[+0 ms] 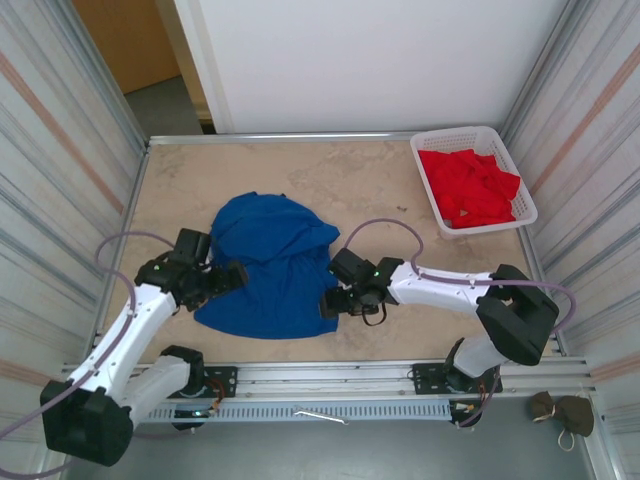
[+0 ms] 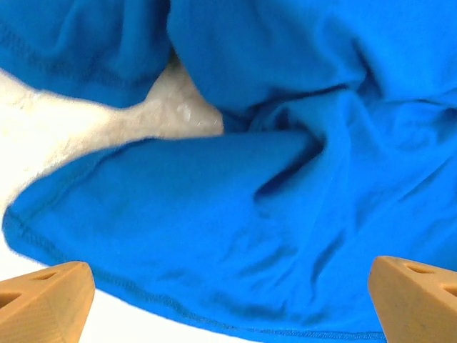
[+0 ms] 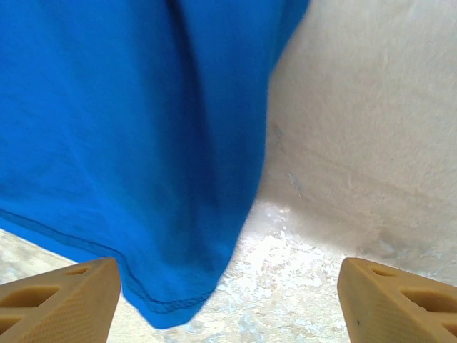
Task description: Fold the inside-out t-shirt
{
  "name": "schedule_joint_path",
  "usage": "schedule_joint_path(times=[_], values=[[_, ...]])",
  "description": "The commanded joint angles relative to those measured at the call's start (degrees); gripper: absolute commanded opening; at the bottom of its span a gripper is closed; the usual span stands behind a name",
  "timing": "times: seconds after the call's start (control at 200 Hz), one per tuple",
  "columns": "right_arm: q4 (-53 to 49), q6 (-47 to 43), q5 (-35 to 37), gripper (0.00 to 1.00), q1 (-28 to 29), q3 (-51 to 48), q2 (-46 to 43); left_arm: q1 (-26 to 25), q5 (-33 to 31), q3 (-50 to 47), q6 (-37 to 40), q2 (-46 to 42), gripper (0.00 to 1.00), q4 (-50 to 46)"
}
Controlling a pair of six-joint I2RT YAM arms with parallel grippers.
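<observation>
The inside-out t-shirt [image 1: 270, 262] is royal blue and lies crumpled on the table between the arms. My left gripper [image 1: 232, 277] is at its left edge, open, with a stitched hem [image 2: 143, 289] and wrinkled blue cloth [image 2: 285, 179] lying between its tan fingertips [image 2: 50, 296]. My right gripper [image 1: 328, 302] is at the shirt's lower right corner, open. A hemmed corner of the shirt [image 3: 168, 304] lies between the right fingertips [image 3: 61, 296], close to the left one. Neither gripper holds the cloth.
A white basket [image 1: 520, 180] holding a red garment [image 1: 468, 187] stands at the back right. Striped curtains close in the table [image 1: 350, 170] on both sides. Bare tabletop shows behind the shirt and to its right [image 3: 357, 143].
</observation>
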Motion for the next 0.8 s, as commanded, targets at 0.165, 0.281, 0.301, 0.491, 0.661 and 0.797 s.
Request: schedule_joint_path(times=[0.165, 0.281, 0.301, 0.491, 0.661, 0.797], values=[[9.38, 2.83, -2.25, 0.76, 0.99, -1.86, 4.92, -0.62, -8.77, -6.98, -14.37, 2.89, 0.99, -4.1], [9.48, 0.93, -1.85, 0.61, -0.22, -1.05, 7.09, -0.62, -8.21, -6.96, -12.0, 2.08, 0.99, -2.16], [9.56, 0.56, -1.97, 0.54, -0.78, -1.12, 7.08, -0.6, -8.03, -6.92, -11.51, 1.84, 0.99, -1.88], [8.64, -3.22, -4.71, 0.0, -9.38, -5.09, 0.05, -0.61, -5.21, -5.71, -7.67, 0.19, 0.99, -0.39], [3.24, -6.69, -6.92, 0.07, -18.46, -8.24, -12.3, -1.02, -3.52, -4.98, -6.41, 0.82, 0.99, -0.65], [-0.38, -6.86, -8.2, 0.67, -16.43, -7.07, -16.03, -1.44, -3.03, -5.76, -7.48, 0.45, 0.99, 0.23]])
